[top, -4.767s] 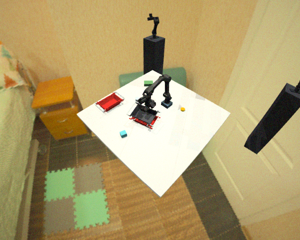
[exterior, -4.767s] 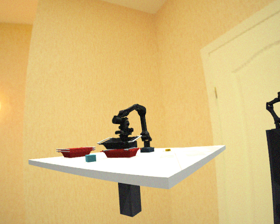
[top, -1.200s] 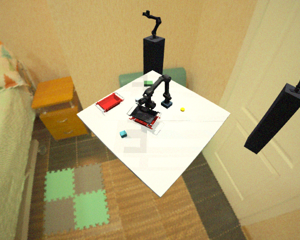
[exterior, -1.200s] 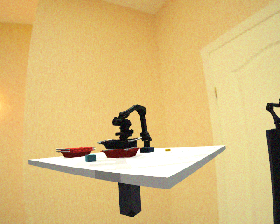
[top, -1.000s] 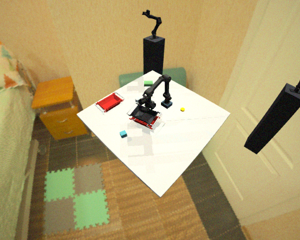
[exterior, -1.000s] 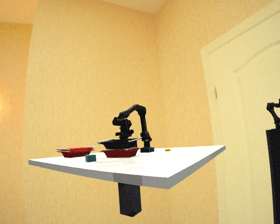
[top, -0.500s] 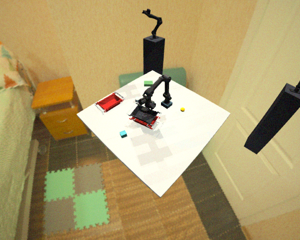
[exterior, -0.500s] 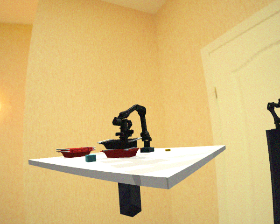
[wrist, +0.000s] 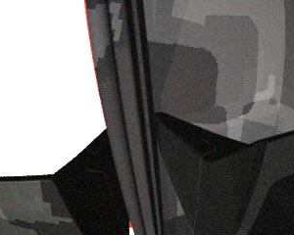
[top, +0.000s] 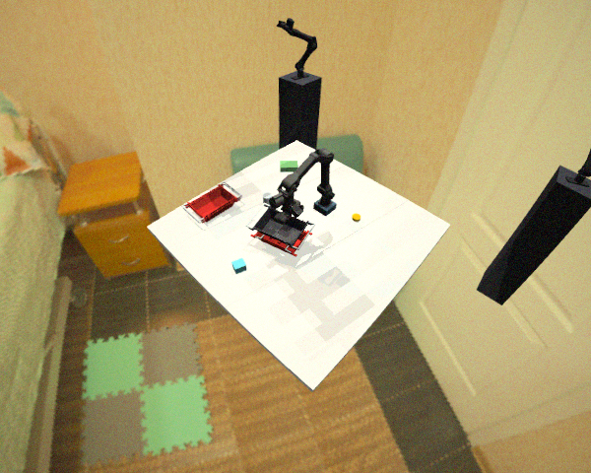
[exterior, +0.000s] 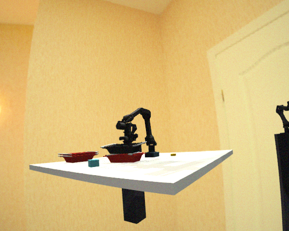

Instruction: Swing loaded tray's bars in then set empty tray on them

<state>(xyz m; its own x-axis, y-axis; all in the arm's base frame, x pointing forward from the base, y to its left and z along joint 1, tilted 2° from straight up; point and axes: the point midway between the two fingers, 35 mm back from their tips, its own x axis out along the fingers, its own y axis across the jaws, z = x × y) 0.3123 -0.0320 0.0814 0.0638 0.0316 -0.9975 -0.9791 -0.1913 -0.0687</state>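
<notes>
Now your claw, clamped on the dark tray's rim, holds it directly above the red tray, long axes aligned.

The arm rises from its base, bends at the elbow and reaches forward and down, wrist pointing at the table. The gripper faces downward, its fingers nearly closed and clamped on the rim of the dark tray, which hangs level just below the jaws. In the wrist view that rim runs between the jaws.
</notes>
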